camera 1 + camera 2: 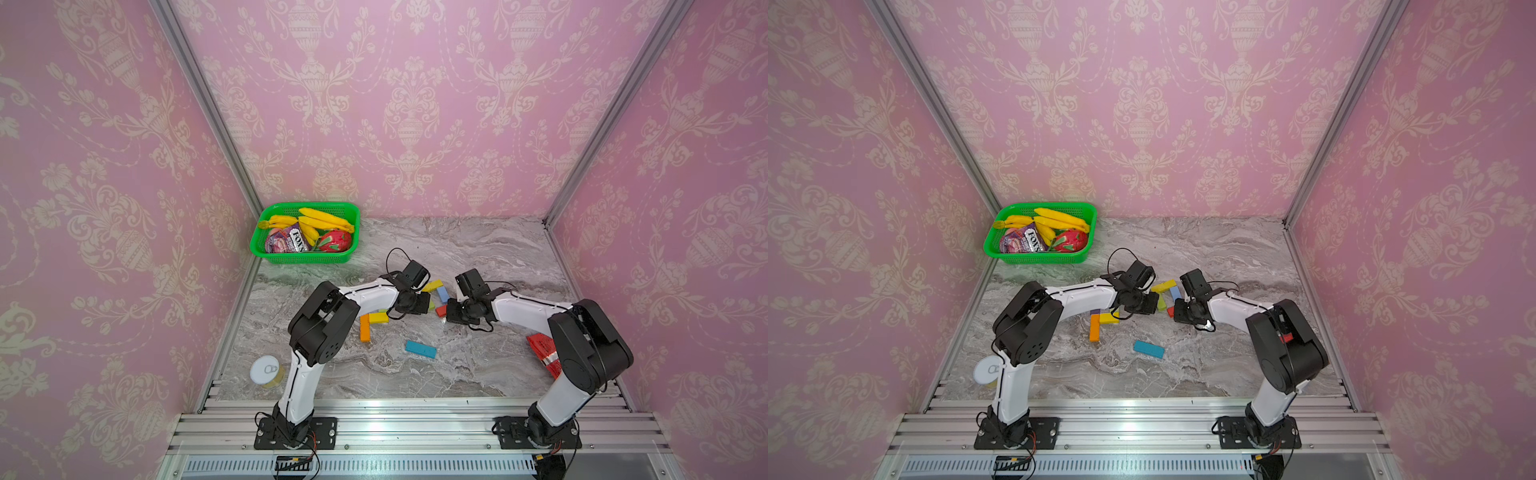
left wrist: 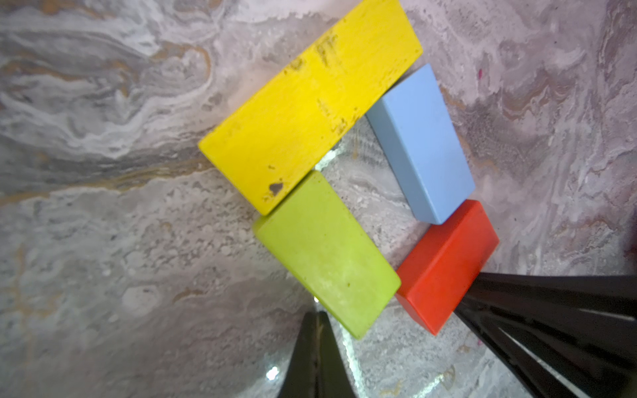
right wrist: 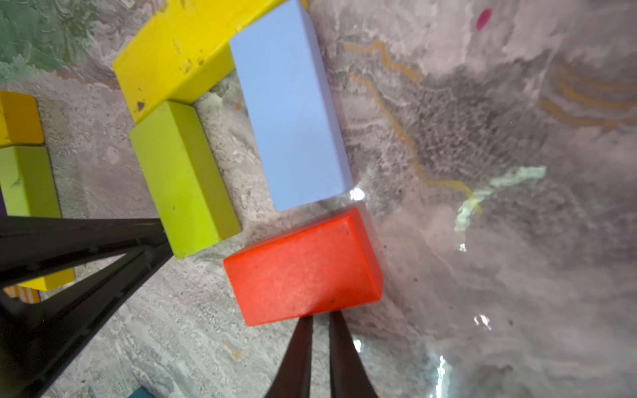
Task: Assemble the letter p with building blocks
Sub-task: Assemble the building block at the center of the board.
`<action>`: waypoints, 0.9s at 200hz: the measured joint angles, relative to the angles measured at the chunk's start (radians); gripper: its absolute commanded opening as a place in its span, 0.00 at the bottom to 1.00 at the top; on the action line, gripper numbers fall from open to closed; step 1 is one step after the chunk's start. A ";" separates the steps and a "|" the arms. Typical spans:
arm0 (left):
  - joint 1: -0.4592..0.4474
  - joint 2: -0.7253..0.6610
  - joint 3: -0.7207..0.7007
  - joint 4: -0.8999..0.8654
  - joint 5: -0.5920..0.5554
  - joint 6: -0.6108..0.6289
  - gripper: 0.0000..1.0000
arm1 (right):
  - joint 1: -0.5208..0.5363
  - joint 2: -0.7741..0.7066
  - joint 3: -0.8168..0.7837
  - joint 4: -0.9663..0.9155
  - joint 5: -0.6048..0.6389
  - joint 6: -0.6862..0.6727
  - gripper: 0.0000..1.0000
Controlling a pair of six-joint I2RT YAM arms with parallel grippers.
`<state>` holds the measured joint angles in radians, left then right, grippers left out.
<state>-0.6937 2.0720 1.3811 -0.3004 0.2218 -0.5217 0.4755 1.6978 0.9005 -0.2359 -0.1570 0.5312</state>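
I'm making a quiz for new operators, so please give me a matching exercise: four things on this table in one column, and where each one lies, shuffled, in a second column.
Things:
1. red block
2. teal block
3. light blue block
4. tin can

Places:
A. alone on open table, apart from the other blocks
B. slightly open jaws of the right gripper at its side
C. between the long yellow block and the red one
D. standing at the table's edge beside the left arm

Pairs: 1-B, 2-A, 3-C, 4-D
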 measured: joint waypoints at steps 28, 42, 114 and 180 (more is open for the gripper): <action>0.000 0.000 0.000 0.000 0.000 0.000 0.00 | 0.000 0.001 0.001 0.000 0.000 0.000 0.15; 0.000 0.000 0.000 0.000 0.000 0.000 0.00 | 0.000 0.001 0.001 0.000 0.000 0.000 0.15; 0.000 0.000 0.000 -0.002 0.000 0.000 0.00 | 0.000 0.018 0.021 -0.006 0.007 -0.002 0.15; 0.004 -0.002 0.000 -0.007 0.000 0.000 0.00 | -0.008 0.004 0.018 -0.033 0.033 -0.009 0.17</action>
<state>-0.6899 2.0701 1.3811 -0.3073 0.2222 -0.5217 0.4675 1.7016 0.9188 -0.2691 -0.1242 0.5220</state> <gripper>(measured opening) 0.047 0.164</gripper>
